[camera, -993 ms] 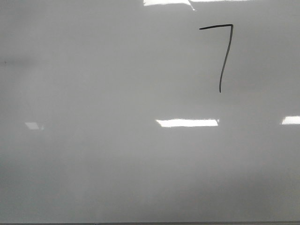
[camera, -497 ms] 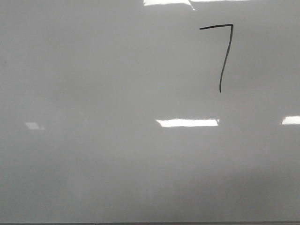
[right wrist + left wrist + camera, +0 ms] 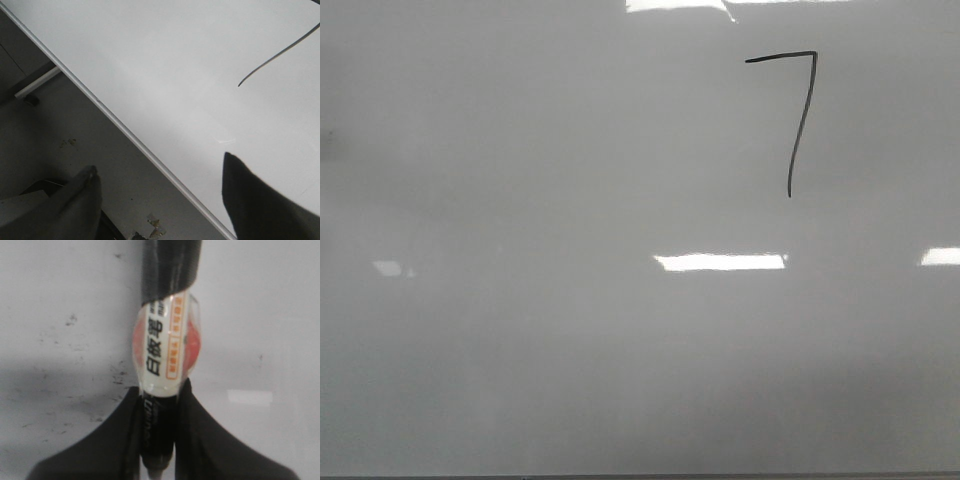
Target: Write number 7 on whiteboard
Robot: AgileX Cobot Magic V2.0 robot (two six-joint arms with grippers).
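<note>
Whiteboard (image 3: 570, 330): large, glossy, pale grey-white; fills the front view, with a thin dark edge along the bottom. Bright rectangular glare patches (image 3: 720, 262) sit at mid-height and along the top. In the right wrist view its pale surface (image 3: 190, 75) runs diagonally, bounded by a thin light rim, with dark floor beyond.

Number 7 (image 3: 796, 115): thin black marker figure in the upper right part of the board. Short top bar, slightly tilted; long downstroke curving gently toward the lower left. In the right wrist view the lower part of the downstroke (image 3: 277, 57) shows, ending in a small point on the board, and a bit of the top bar at the top right corner.

Right hand (image 3: 160, 200): released, its two dark fingers spread wide, nothing between them. One finger (image 3: 250, 195) lies over the board surface, the other (image 3: 75, 200) over the floor past the rim. The stroke tail lies near, apart from both fingers, on the board side.

Left hand (image 3: 162, 440): clenched on a marker (image 3: 165, 345). Black fingers (image 3: 100, 450) press both sides of the barrel. The marker has a black body and a cream label with black characters and orange panels. A pale, dark-speckled surface lies behind it. The number 7 is out of this view, so its place relative to this hand cannot be told.
</note>
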